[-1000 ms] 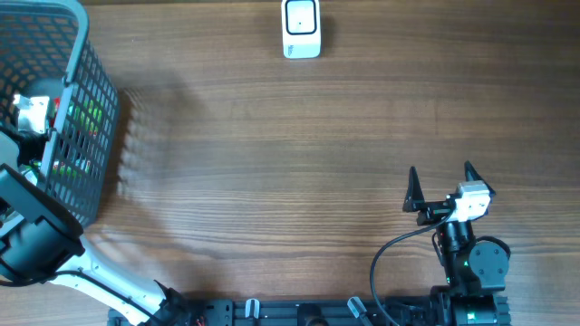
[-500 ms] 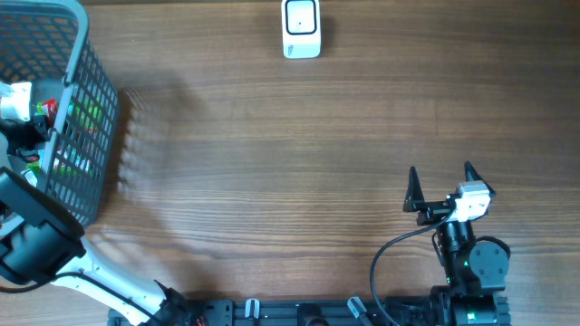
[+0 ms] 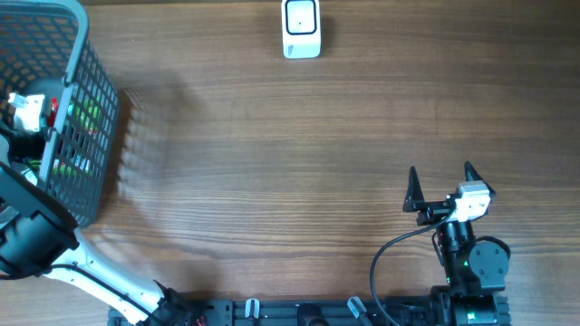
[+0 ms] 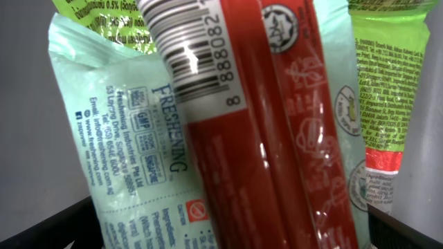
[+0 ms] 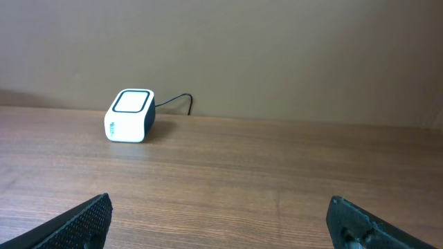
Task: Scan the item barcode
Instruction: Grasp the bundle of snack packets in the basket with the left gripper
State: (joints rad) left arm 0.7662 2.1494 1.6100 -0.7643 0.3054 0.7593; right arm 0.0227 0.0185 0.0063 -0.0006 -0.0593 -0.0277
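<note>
Worktop (image 3: 272,163): brown wood grain. The things on it sit at its far edge and its left end.
Basket (image 3: 91,118): grey mesh at the far left end, holding the packets. It is well apart from everything else.
Left claw (image 3: 29,113): down inside the basket, so by far the nearer arm to the goods. In the wrist view only dark tips show at the two bottom corners, spread wide with nothing pinched between them.
Right claw (image 3: 439,184): parked near the front right of the worktop, fingers wide apart and empty, well apart from the basket.
Scanner (image 3: 301,27): small white box at the far edge, near the middle, window facing up. It lies well to the right of the basket.
Pale green packet (image 4: 131,159): lies under the red one and shows on both sides of it.
Red packet (image 4: 256,159): the likely item, on top of the pile directly in front of the left claw. Its long axis runs up the wrist view, leaning slightly left, so the jaws look set to close across its narrow width.
Barcode (image 4: 190,55): on the red packet's far end, facing the wrist camera. It would probably need turning down toward the scanner.
</note>
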